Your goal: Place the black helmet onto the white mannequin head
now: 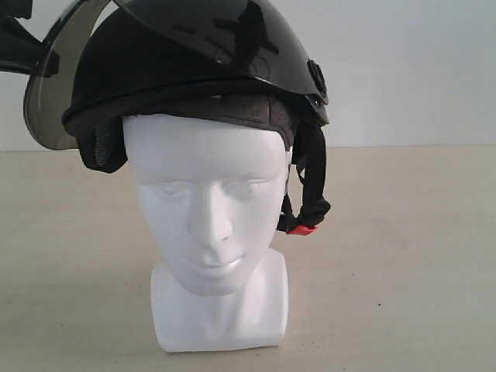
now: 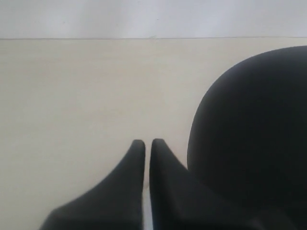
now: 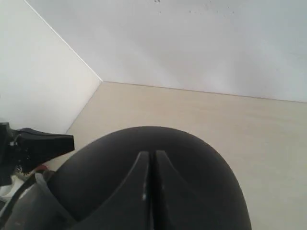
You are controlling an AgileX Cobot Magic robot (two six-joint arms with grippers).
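Observation:
The black helmet [image 1: 155, 62] sits tilted on top of the white mannequin head [image 1: 208, 209], which stands upright at the middle of the table. Its smoky visor [image 1: 48, 85] is swung up and sticks out to the left. The chin strap hangs on the right with its red buckle [image 1: 302, 229] beside the jaw. My left gripper [image 2: 147, 142] is shut, with the helmet dome [image 2: 249, 134] beside it. Its dark body [image 1: 15, 46] shows at the visor's edge. My right gripper [image 3: 151, 153] is shut just over the helmet crown [image 3: 201, 163]; whether it touches cannot be told.
The light table [image 1: 403, 271] stretches around the head's block base [image 1: 221, 310]. A white wall [image 1: 403, 70] rises behind it, and a wall corner [image 3: 98, 79] shows in the right wrist view. The left gripper [image 3: 43, 143] also appears there, next to the helmet.

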